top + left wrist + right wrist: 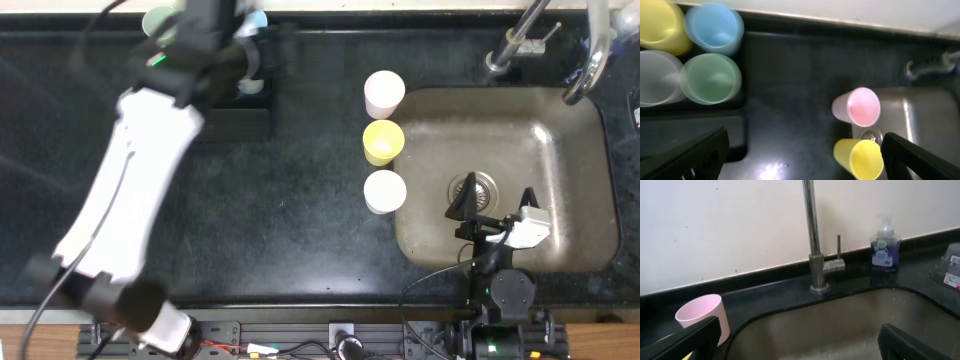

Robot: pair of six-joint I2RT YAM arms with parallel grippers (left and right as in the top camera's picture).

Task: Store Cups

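Nearest the bases, I am reading the right gripper (490,212) as hanging over the sink (570,250), its fingers standing wide apart with nothing between them. Just beyond it, three cups are standing upright in a close row on the counter (300,220), along the sink's left rim: white cup (385,191), then yellow cup (383,141), then pink cup (384,92). Farther off, the left gripper (805,150) is hovering beside the tray (737,107). Its fingers are likewise spread and are holding nothing. Several stored cups (712,77) are sitting in the tray.

I am judging the cups to be light, thin-walled plastic, stiff enough to pinch but slick and easily tipped. I am recommending a grip over the rim, one finger inside, with a moderate squeeze.

The left arm (130,190) is covering much of the tray from above, and a finger (690,155) is cutting off its near end. I therefore cannot tell which slots are standing free. One pale stored cup is cropped at the picture's edge.
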